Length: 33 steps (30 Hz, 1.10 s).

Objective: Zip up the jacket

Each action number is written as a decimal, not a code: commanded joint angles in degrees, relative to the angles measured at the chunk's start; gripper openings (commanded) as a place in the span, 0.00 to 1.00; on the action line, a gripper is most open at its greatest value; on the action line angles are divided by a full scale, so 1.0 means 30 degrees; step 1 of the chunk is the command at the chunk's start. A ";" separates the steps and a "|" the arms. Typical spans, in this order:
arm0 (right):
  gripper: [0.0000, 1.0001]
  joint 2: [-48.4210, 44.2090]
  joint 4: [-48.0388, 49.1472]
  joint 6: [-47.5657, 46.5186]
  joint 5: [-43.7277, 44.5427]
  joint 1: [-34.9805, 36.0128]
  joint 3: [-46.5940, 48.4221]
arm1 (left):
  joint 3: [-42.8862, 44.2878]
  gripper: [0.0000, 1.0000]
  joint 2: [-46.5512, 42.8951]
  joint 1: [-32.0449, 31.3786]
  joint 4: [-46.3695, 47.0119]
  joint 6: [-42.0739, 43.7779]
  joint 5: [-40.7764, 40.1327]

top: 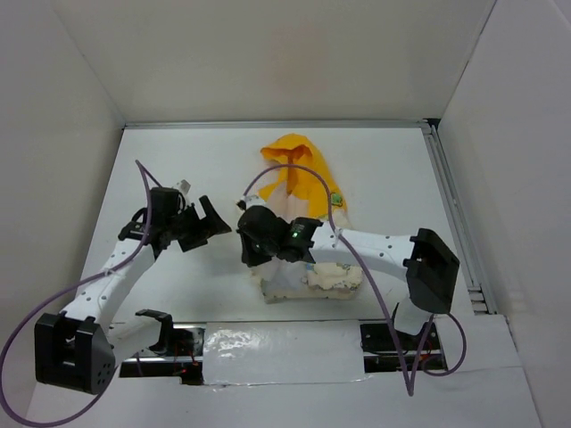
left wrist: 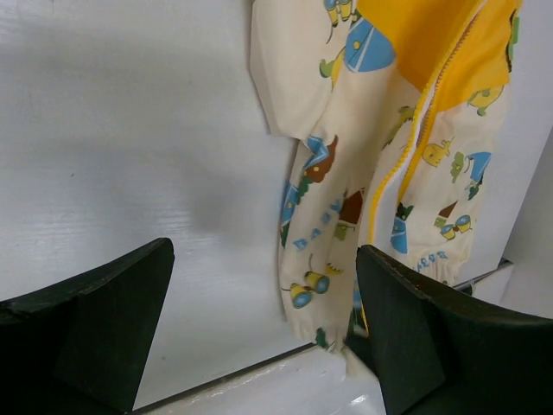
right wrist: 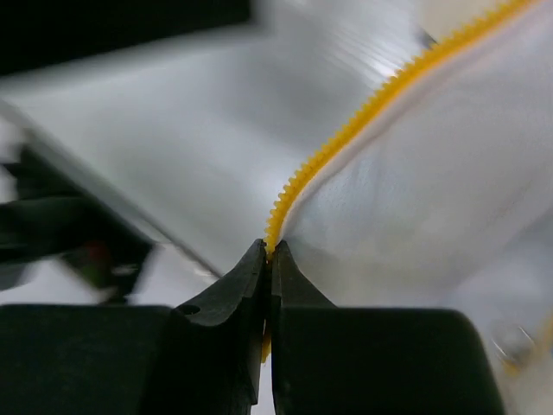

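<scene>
On jacket (top: 328,276) front, my R gripper (right wrist: 268,251) pinches zip teeth (right wrist: 346,138) so I can pull; L gripper (left wrist: 263,264) open, empty.

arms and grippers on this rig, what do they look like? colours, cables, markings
The left arm and right arm have white links and black joint housings. A thin purple cable loops along each. The left gripper and right gripper are black with two wedge-shaped fingers. A small green light glows on the right wrist. No readable markings.

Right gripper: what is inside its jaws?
The right gripper pinches the yellow zipper teeth of the jacket. Whether a slider sits there too is covered by the shut jaws.
</scene>
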 commanded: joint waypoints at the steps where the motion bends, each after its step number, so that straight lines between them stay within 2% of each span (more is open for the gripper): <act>1: 0.00 -0.2065 0.7765 -0.1832 -0.6062 -0.0460 0.1437 | 0.0362 0.99 -0.1164 0.0236 -0.0987 -0.0422 -0.0215; 4: 0.00 -0.3997 1.2514 -0.1221 -0.7397 -0.0431 -0.1129 | 0.0656 0.99 -0.1605 0.0295 -0.1489 -0.0569 -0.0508; 6: 0.02 -0.5317 1.3497 0.0353 -0.6758 -0.0867 -0.2718 | 0.0657 0.99 -0.1753 0.0295 -0.1607 -0.0626 -0.0450; 8: 0.04 -0.6282 1.3792 0.1792 -0.5292 -0.1366 -0.5906 | 0.0511 0.99 -0.2016 0.0266 -0.1520 -0.0685 -0.0334; 10: 0.06 -0.6580 1.4933 0.4047 -0.5346 -0.2245 -0.9586 | 0.0278 0.99 -0.2192 0.0266 -0.1345 -0.0656 -0.0070; 12: 0.11 -0.6522 1.4967 0.5715 -0.5086 -0.2685 -1.1565 | 0.0189 0.99 -0.2281 0.0237 -0.1110 -0.0656 0.0134; 14: 0.22 -0.6901 1.4148 0.6601 -0.3973 -0.2746 -1.3531 | 0.0218 0.99 -0.2193 0.0208 -0.1109 -0.0656 0.0282; 15: 0.36 -0.7164 1.3710 0.7127 -0.3855 -0.2688 -1.4116 | 0.0276 0.99 -0.2135 0.0207 -0.1080 -0.0656 0.0427; 16: 0.43 -0.7920 1.3126 0.7190 -0.3592 -0.2571 -1.4180 | 0.0305 0.99 -0.2076 0.0178 -0.1051 -0.0627 0.0632; 18: 0.57 -0.9529 1.0902 0.7103 -0.1286 -0.1553 -1.3716 | 0.0306 0.99 -0.2017 -0.0026 -0.0905 -0.0569 0.1070; 20: 0.64 -1.1023 0.8333 0.7046 0.1375 -0.0845 -1.3014 | 0.0219 0.99 -0.2134 -0.0552 -0.0672 -0.0451 0.1219; 26: 0.66 -1.4311 0.2144 0.8539 0.5723 -0.0080 -1.2803 | -0.0424 0.99 -0.2135 -0.2544 -0.0319 -0.0305 0.2038; 29: 0.68 -1.5630 0.0149 0.9240 0.7683 -0.0196 -1.3096 | -0.1039 0.99 -0.1960 -0.3948 0.0178 -0.0392 0.2800; 33: 0.71 -1.5956 -0.0272 0.9331 0.7577 -0.1249 -1.3360 | -0.1598 0.99 -0.1169 -0.7602 0.1260 -0.0918 0.3241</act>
